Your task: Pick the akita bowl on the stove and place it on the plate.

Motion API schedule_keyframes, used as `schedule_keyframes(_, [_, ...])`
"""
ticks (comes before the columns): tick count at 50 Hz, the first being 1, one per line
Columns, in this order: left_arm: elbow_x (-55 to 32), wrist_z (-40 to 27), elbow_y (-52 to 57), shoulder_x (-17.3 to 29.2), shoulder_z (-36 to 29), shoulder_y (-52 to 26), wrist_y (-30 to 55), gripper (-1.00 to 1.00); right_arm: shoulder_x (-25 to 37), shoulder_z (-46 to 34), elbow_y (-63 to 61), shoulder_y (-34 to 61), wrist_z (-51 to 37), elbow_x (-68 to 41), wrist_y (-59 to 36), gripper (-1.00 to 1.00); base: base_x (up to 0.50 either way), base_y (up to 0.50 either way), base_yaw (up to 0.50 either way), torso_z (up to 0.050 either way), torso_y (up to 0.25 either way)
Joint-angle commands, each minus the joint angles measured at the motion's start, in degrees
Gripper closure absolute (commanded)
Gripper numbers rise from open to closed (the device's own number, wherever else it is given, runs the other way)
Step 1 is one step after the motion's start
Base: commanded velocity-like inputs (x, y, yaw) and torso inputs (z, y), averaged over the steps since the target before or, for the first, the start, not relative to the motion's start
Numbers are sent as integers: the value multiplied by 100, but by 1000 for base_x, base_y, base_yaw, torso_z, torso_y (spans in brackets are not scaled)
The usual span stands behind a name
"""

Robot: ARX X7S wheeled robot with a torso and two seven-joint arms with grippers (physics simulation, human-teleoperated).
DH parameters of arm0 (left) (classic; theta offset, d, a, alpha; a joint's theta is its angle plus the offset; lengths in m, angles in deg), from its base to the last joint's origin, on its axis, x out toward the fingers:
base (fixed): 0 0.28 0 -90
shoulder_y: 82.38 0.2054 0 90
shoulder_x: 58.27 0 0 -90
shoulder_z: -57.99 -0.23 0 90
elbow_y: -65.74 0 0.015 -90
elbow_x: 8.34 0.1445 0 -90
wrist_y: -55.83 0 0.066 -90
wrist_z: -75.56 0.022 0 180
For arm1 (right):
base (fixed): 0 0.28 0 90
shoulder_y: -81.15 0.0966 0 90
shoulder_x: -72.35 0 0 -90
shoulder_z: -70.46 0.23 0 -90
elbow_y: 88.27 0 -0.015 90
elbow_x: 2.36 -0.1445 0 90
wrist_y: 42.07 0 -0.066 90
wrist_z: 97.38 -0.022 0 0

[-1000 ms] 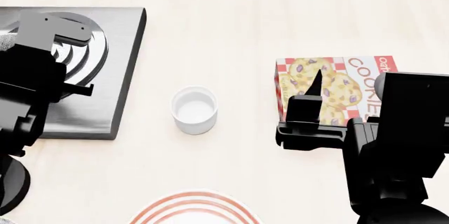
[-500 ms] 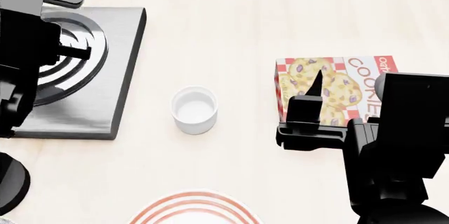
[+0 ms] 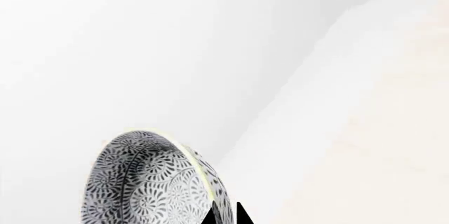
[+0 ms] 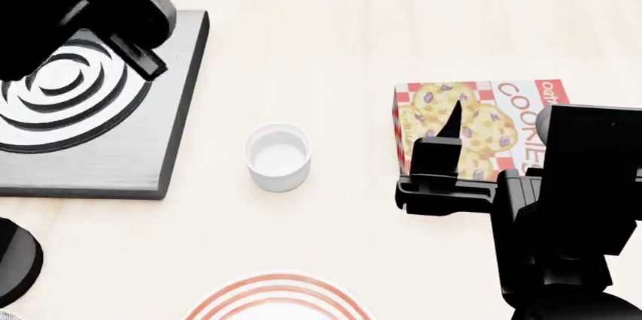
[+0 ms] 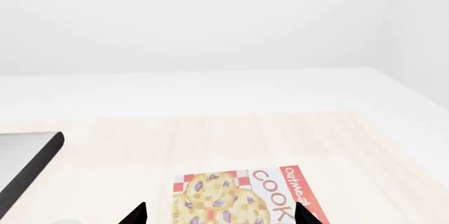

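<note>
In the left wrist view the akita bowl (image 3: 151, 182), white with a fine black-grey pattern, hangs tilted on its side in the air. My left gripper (image 3: 226, 216) is shut on its rim, one fingertip inside and one outside. In the head view the left arm (image 4: 71, 4) is raised over the far left corner of the stove (image 4: 165, 121) and hides the bowl; the stove's black rings (image 4: 65, 98) are bare. The plate (image 4: 276, 297) with red rings shows at the near edge. My right gripper (image 5: 220, 214) is open, hovering above the cookie box (image 5: 242, 197).
A small plain white cup (image 4: 278, 156) stands between the stove and the cookie box (image 4: 492, 121). The right arm (image 4: 561, 207) fills the lower right. A black round object (image 4: 12, 260) sits at the lower left edge. Light wooden tabletop (image 4: 301, 49) lies all around.
My left arm has risen and swung toward the far side, carrying the bowl up off the stove and uncovering the rings. The right arm has not moved.
</note>
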Motion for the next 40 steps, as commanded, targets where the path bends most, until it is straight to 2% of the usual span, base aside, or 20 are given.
schedule_keyframes(1, [81, 1134, 1878, 1013, -781, 252, -645, 100, 18, -9, 11, -15, -24, -28, 34, -100, 0, 0, 0, 0, 0])
schedule_keyframes(9, [76, 1444, 2140, 1393, -947, 328, -1330, 100, 29, -17, 11, -10, -49, -51, 37, -100, 0, 0, 0, 0, 0])
schedule_keyframes(18, [106, 1821, 2644, 1848, -1193, 470, -1563, 100, 35, -18, 5, -12, -81, -82, 37, -100, 0, 0, 0, 0, 0])
schedule_keyframes(28, [490, 1940, 2964, 2093, -1596, 673, -1676, 100, 60, -30, 22, -29, -92, -100, 79, -100, 0, 0, 0, 0, 0])
schedule_keyframes(40, [526, 2225, 3455, 2385, -1916, 922, -1784, 100, 68, -20, 14, -12, -136, -154, 54, -100, 0, 0, 0, 0, 0])
